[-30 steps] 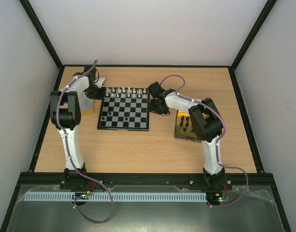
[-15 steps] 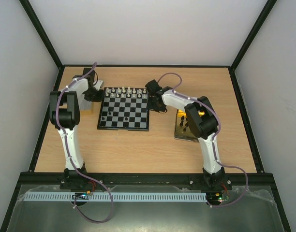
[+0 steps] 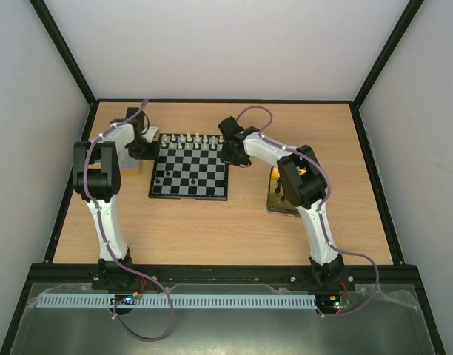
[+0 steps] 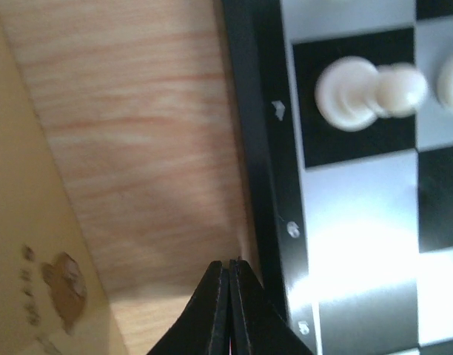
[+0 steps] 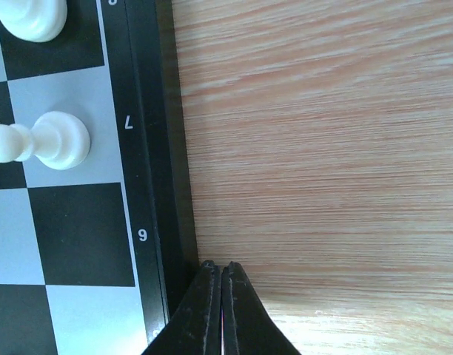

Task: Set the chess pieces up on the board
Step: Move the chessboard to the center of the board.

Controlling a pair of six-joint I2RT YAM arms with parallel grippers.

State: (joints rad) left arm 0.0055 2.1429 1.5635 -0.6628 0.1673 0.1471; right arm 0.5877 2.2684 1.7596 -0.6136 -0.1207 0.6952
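Observation:
The board (image 3: 189, 195) lies left of the middle of the table. White chess pieces (image 3: 188, 140) stand in its two far rows, and a few black pieces (image 3: 158, 180) stand on nearer squares. My left gripper (image 3: 146, 151) is shut and empty, low over the table just outside the board's left rim (image 4: 252, 126); its tips (image 4: 229, 266) are closed, with a white pawn (image 4: 363, 92) close by. My right gripper (image 3: 228, 154) is shut and empty beside the board's right rim (image 5: 149, 148); its tips (image 5: 221, 268) are closed, with a white pawn (image 5: 52, 140) nearby.
A shiny gold tray (image 3: 274, 204) with several black pieces stands right of the board, partly under the right arm. A tray by the board's left side is mostly hidden by the left arm; a yellowish flat edge (image 4: 34, 251) shows in the left wrist view.
My right gripper has swung left and farther back, up to the board's right edge. My left gripper has shifted slightly nearer along the board's left edge. Both stay shut.

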